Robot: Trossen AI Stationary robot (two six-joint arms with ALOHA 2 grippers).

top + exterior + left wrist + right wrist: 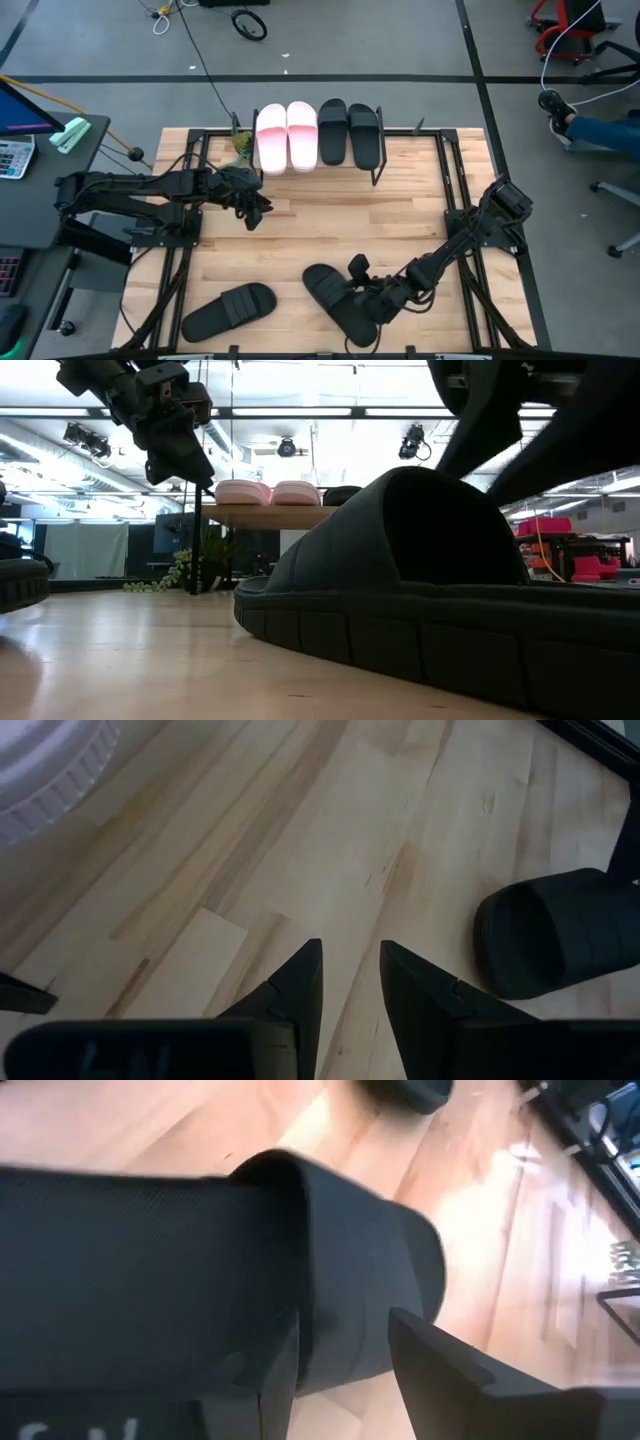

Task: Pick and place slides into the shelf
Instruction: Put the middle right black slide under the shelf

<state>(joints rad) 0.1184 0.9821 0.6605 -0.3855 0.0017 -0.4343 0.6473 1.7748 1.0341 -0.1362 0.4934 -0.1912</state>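
Note:
The shelf [260, 517] stands at the table's far edge and carries two pale pink slides [287, 135] and two black slides [350, 132] side by side. A third black slide [228, 310] lies flat near the near edge, left of centre. A fourth black slide [335, 300] lies near the near edge at centre, with my right gripper [368, 300] open over it. My left gripper [252, 212] hangs open above bare table in front of the shelf, touching nothing; in its wrist view [350, 970] only wood lies under the fingers. My right gripper [345, 1340] is open at the black slide's wide strap [340, 1280], which sits between the two fingers [430, 1365]. It comes slanting down from the table's right. In the low view the slide's sole [400, 645] rests on the table.
A small green plant [242, 145] stands by the shelf's left end. Black frame rails [450, 200] run along the table's left and right sides. A desk with a calculator [15, 155] is off to the left; a person's foot [555, 105] shows beyond the table's right.

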